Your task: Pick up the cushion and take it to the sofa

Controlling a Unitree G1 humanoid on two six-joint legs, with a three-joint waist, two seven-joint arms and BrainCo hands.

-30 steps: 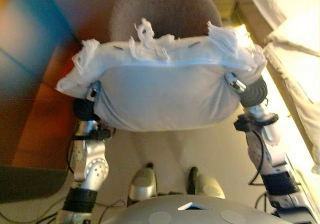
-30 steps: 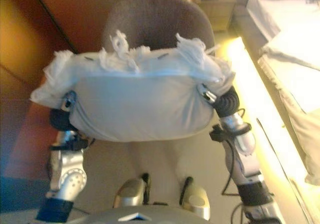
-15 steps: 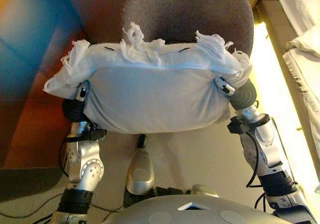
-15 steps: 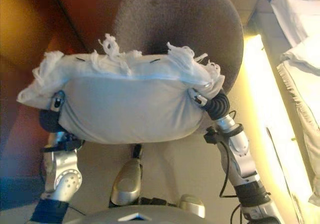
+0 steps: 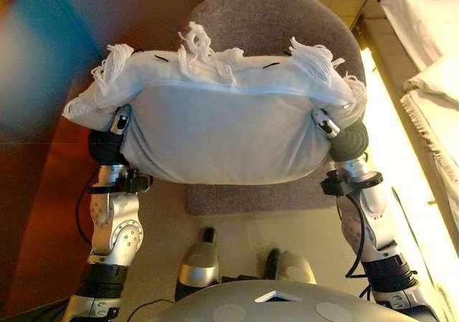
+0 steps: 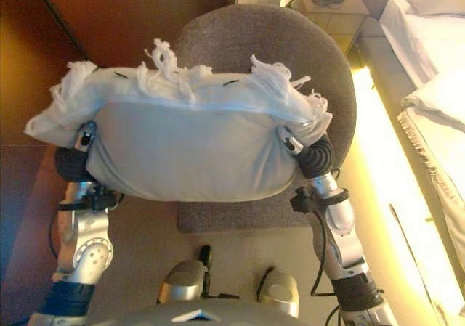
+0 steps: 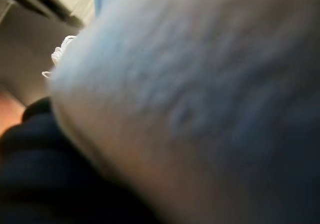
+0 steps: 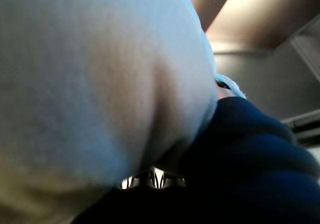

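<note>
The left robot hand (image 5: 118, 125) and right robot hand (image 5: 326, 123) press the two ends of the white fringed cushion (image 5: 222, 121); their fingers are mostly closed. The cushion hangs mid-frame, over the grey round-backed sofa chair (image 5: 287, 21) at top centre. I'd keep both arms squeezing evenly, carry it level above the seat, and only then ease the pressure off.
</note>
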